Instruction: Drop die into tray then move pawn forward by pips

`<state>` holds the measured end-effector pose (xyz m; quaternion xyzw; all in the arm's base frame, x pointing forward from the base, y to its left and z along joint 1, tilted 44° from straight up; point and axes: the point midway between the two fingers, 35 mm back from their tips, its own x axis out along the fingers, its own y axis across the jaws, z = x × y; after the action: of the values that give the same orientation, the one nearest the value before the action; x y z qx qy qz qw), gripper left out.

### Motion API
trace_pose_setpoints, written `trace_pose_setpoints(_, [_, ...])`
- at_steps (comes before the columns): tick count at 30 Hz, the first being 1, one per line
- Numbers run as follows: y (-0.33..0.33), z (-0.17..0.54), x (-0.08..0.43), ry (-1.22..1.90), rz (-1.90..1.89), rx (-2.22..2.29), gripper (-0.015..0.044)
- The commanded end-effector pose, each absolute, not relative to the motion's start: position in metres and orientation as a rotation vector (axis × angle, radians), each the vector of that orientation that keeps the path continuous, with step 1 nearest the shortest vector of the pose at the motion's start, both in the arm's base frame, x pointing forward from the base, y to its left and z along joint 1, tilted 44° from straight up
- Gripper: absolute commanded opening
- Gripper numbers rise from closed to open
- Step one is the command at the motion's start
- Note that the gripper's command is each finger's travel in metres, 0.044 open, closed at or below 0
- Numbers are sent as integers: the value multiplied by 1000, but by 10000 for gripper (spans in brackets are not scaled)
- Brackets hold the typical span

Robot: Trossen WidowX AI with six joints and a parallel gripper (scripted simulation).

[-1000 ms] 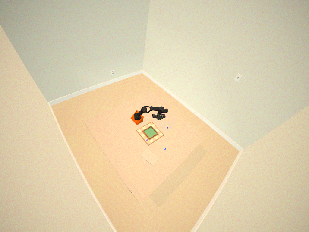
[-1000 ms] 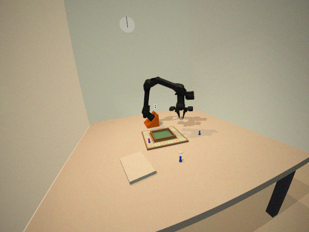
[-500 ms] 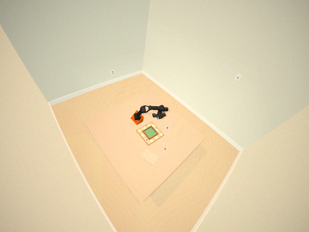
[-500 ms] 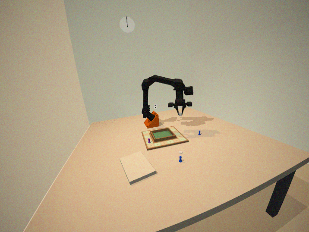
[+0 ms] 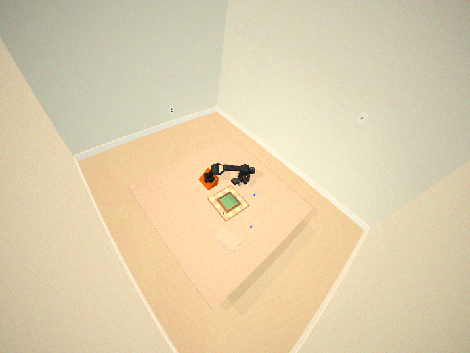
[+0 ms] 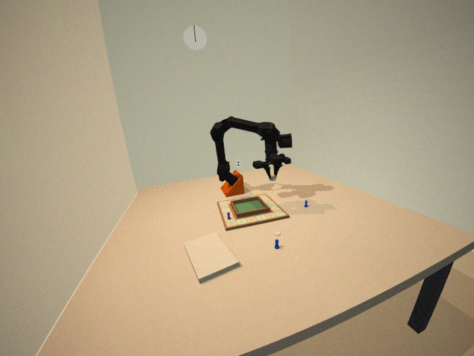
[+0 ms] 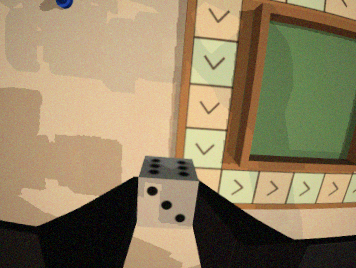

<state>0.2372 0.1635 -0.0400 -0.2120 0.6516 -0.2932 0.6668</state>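
Pale walls stand around your light wooden table (image 5: 178,228) (image 6: 325,275) (image 7: 145,110), with a round clock (image 6: 200,38) high on the wall past its far edge. Your claw (image 5: 239,183) (image 6: 273,178) (image 7: 166,187) points down, raised above the part toward the far right corner, its two fingers clamped on the die (image 6: 273,178) (image 7: 166,197). You have the die right between the fingertips, off the tabletop; in the wrist view one face shows six pips and the one below it three. Next out from the claw, toward the middle of the table, you have the board (image 5: 235,215) (image 6: 256,220) (image 7: 212,60) with its ring of arrow squares, and the green-floored tray (image 5: 234,207) (image 6: 253,213) (image 7: 256,80) at its centre. The purple pawn (image 5: 223,212) (image 6: 228,216) stands upright on the board's side toward the left edge. You'll see one blue pawn (image 5: 254,194) (image 6: 306,204) (image 7: 64,2) off the board toward the right edge and another (image 5: 251,226) (image 6: 276,244) closer to the near edge, just beside a small white disc (image 6: 277,233). A cream slab (image 5: 228,238) (image 6: 211,256) lies flat between the board and the near left corner. Your arm's orange base (image 5: 207,186) (image 6: 239,189) sits near the far edge.
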Motion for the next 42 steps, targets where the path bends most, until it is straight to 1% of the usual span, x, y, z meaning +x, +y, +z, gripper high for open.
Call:
trace_pose_setpoints(1, [155, -35, 242, 1508, -588, -555, 0])
trace_pose_setpoints(21, [110, -7, 262, 1672, -153, -980, 0])
trace_pose_setpoints(42, [60, 20, 273, 1755, 344, -1418, 0])
